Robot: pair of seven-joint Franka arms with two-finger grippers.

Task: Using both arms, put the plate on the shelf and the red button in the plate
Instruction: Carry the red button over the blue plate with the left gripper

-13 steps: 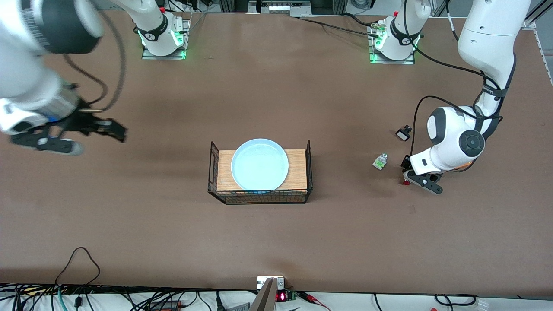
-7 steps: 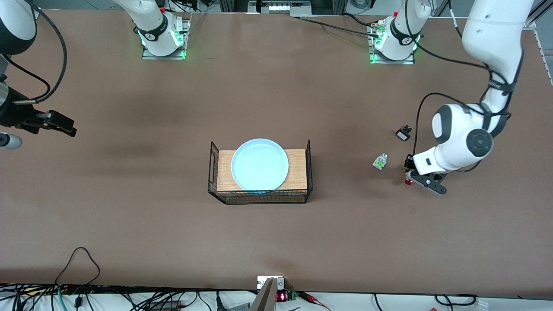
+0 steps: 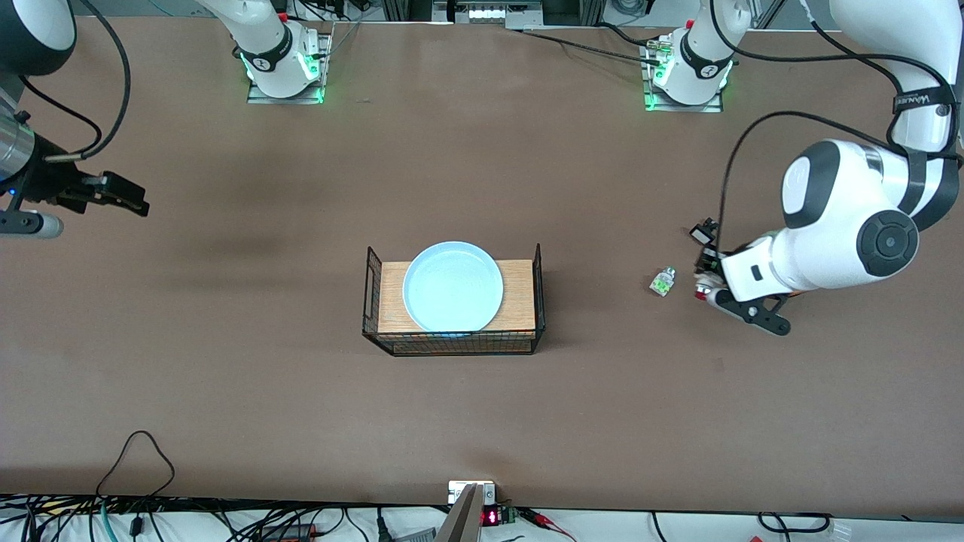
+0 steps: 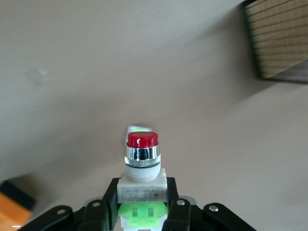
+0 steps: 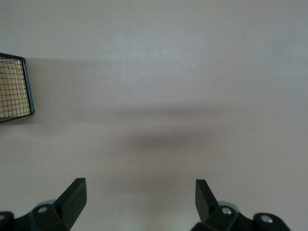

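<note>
Plate (image 3: pixel 453 287) sits in wire basket (image 3: pixel 538 301). Left gripper (image 4: pixel 142 211) clamps red button (image 4: pixel 142 166), carry next; right gripper (image 5: pixel 139 198) waits, jaws apart.

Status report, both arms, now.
Left gripper shut on red button, lifted off table. Right gripper open, empty, waiting at its end. Plate in wire basket. Path clear.

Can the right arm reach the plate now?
Probably yes: the right gripper is open and empty, and the plate lies uncovered on the rack, nothing on the table between them.
</note>
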